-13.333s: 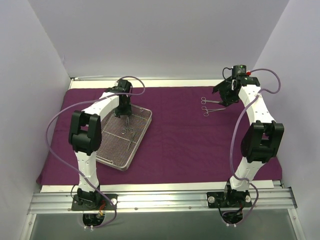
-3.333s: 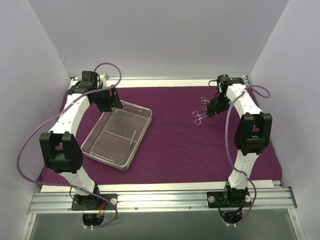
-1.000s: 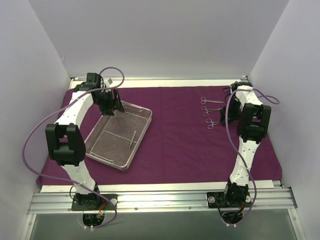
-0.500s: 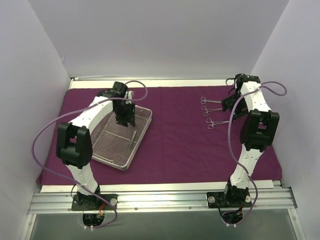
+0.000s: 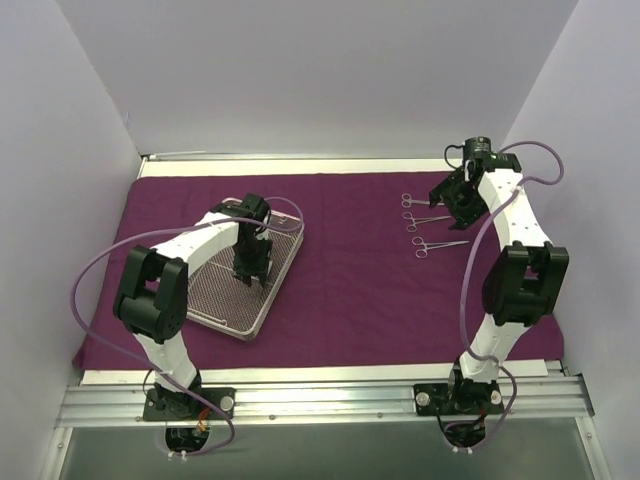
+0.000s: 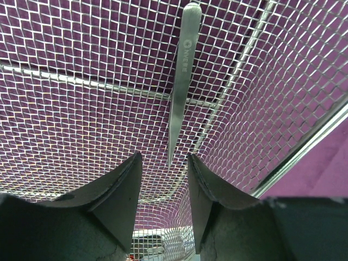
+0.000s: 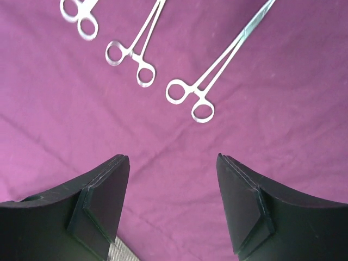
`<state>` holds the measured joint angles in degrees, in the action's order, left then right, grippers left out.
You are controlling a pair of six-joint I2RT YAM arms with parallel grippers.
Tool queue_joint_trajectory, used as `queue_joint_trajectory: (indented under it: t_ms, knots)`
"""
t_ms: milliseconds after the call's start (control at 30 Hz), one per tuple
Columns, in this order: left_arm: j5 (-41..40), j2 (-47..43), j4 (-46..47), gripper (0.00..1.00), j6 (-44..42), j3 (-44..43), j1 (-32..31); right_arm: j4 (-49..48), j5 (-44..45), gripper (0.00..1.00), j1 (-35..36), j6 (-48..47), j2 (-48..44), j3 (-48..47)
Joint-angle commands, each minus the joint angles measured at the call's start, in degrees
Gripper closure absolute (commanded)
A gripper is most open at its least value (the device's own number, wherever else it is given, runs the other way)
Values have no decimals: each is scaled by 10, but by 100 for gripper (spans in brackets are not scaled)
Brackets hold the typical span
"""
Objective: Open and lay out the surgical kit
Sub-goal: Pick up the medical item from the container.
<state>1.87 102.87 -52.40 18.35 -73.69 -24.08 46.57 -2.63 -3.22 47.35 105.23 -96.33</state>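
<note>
Top view, cloth: the purple cloth [image 5: 350, 290] lies spread flat over the table [image 5: 330, 374].
Top view, tray: the tray [image 5: 212, 298] sits askew on the cloth's left half.
Top view, left arm: the left fingers [image 5: 250, 276] point down inside the tray, near its right wall. Their gap is hidden from here.
Top view, clamps: three ring-handled clamps [image 5: 432, 243] lie in a row on the cloth's far right, apart from one another, rings to the left.
Top view, right arm: the right fingers [image 5: 456, 203] hang just beside the tips of the row.
Left wrist, tool: a flat, pointed steel tool [image 6: 180, 76] lies on the tray mesh [image 6: 81, 119]. It is probably tweezers, though only one narrow blade shows.
Left wrist, fingers: the left fingers [image 6: 128, 185] are slightly parted, one on each side of the tool's tip, apparently not touching it.
Right wrist, fingers: the right fingers [image 7: 109, 190] are spread wide above bare cloth [image 7: 174, 217], holding nothing.
Right wrist, clamps: the clamps [image 7: 191, 99] lie beyond the fingertips, and the third is cut off by the edge.
</note>
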Motion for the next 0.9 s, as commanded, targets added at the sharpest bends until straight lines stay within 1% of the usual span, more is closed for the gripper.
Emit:
queue_joint_trajectory:
  t_ms: [0,133,367,467,500,567,667,700,733,767,833,867]
  knots:
    - [-5,-19,21,52,5,2,-4,-14,-25,34,-1,-19,-48,27]
    - [16,-5,48,52,3,10,-5,-13,-29,34,-2,-31,-70,35]
    - [9,19,69,52,10,32,-10,-17,-45,34,1,-44,-78,38]
    - [11,24,82,56,12,44,-11,-23,-52,34,9,-50,-75,35]
    - [11,26,85,60,10,47,-11,-23,-54,35,13,-56,-73,32]
    - [11,34,88,65,7,50,-11,-24,-54,35,24,-70,-66,20]
    - [13,37,96,76,3,53,-11,-28,-54,35,29,-85,-58,0]
    - [11,36,94,80,2,51,-10,-30,-55,36,43,-97,-57,-5]
    - [9,29,83,88,-2,46,-10,-32,-58,36,45,-105,-52,-11]
    - [9,22,76,92,-4,34,-10,-35,-62,37,47,-114,-50,-17]
    - [-3,-3,41,97,-13,15,-7,-37,-68,38,53,-141,-43,-41]
    - [-5,-13,27,98,-16,2,-2,-38,-69,38,55,-150,-42,-49]
